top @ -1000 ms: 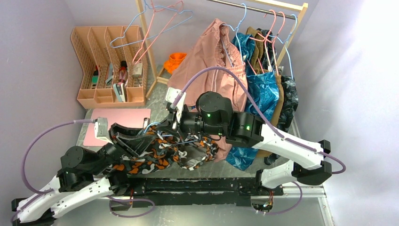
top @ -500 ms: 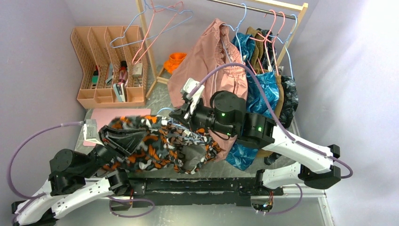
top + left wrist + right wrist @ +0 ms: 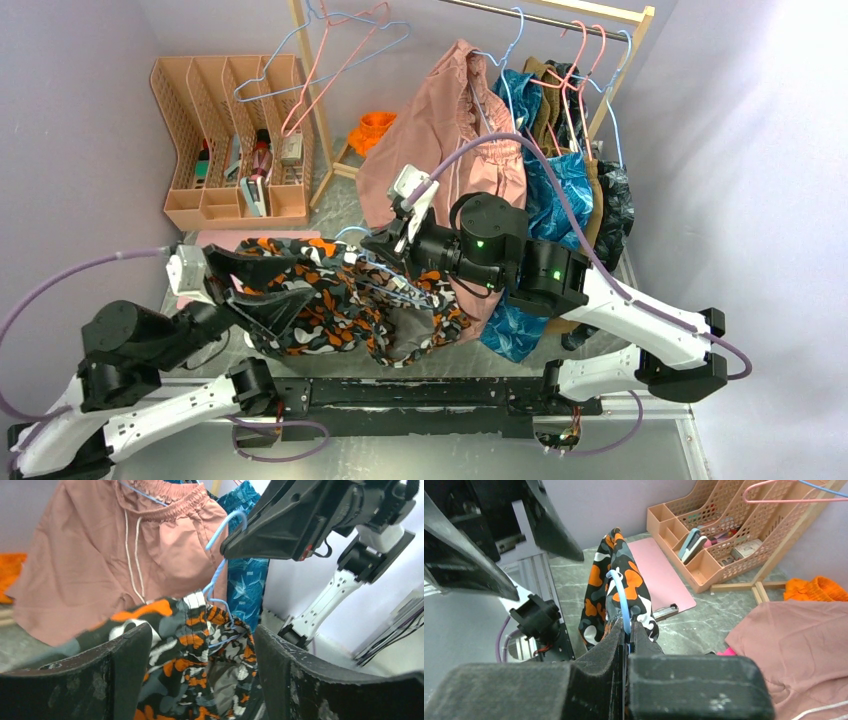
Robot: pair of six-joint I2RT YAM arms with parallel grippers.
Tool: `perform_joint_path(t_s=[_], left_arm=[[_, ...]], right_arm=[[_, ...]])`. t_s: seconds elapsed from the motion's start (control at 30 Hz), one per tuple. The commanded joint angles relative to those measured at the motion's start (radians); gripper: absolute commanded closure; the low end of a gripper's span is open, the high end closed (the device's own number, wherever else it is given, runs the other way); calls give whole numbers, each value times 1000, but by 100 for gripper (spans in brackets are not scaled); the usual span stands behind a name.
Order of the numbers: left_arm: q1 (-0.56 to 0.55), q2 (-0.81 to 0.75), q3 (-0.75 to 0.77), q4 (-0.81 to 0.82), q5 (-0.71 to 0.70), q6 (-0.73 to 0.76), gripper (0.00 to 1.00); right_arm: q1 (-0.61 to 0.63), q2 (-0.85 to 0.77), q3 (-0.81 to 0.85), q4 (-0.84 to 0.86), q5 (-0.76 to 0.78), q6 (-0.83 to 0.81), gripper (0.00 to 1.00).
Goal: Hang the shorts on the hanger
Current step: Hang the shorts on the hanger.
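The shorts (image 3: 335, 300), in an orange, black, white and grey blotch print, hang from the hanger in my right gripper above the table. My left gripper (image 3: 262, 290) is open, its fingers spread wide with the shorts' fabric hanging free beyond them (image 3: 200, 640). My right gripper (image 3: 380, 243) is shut on the hook of the light-blue hanger (image 3: 621, 597). The hanger's lower wire runs down into the shorts (image 3: 614, 575). In the left wrist view the hanger (image 3: 220, 560) hangs from the right gripper and enters the waistband.
A peach desk organiser (image 3: 235, 140) and a pink clipboard (image 3: 255, 245) lie at the back left. A wooden rack (image 3: 630, 40) holds a dusty-pink garment (image 3: 440, 130), a blue leaf-print garment (image 3: 555, 190) and dark clothes. Spare pink and blue hangers (image 3: 330, 50) hang at the rack's left.
My left gripper has pulled back to the left, opening and letting go of the shorts. My right gripper has shifted to the right with the hanger, and is still moving.
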Motion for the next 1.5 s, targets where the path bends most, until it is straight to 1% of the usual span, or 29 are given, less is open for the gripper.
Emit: perform_joint_path(t_s=[0.0,0.07,0.2,0.33,0.43,0.57,0.7,0.8,0.9,1.07,1.2,1.23,1.33,1.37,1.47], left_arm=[[1,85,158,-97,87,232,21],[1,137,198,-140,128,314,19],[1,274,244,-226,283,457,16],[1,397,261,-314,355,565,15],[1,432,251,-325,365,618,14],[1,434,244,-331,337,657,14],[1,440,240,-367,310,676,16],[1,445,219,-384,308,675,19],[1,452,197,-385,335,671,27],[1,459,178,-363,362,661,50],[1,464,166,-343,363,651,85],[1,463,162,-335,360,644,91],[1,441,144,-301,334,614,93],[1,427,132,-282,317,596,93],[1,374,98,-223,247,543,93]], right_arm=[[0,-32,-15,25,-73,3,100],[1,-43,-34,18,-105,5,100],[1,-62,-68,-4,-137,17,100],[2,-82,-90,-17,-140,30,100],[1,-95,-94,-29,-159,36,100],[1,-106,-93,-48,-197,45,100],[1,-119,-103,-53,-230,54,100],[0,-128,-111,-47,-252,60,100],[0,-127,-108,-39,-268,64,100],[1,-117,-88,-40,-278,67,100],[1,-111,-78,-41,-272,72,100],[2,-111,-77,-40,-262,77,100],[1,-102,-77,-44,-211,94,100],[0,-98,-76,-47,-191,103,95],[1,-97,-73,-62,-120,126,60]])
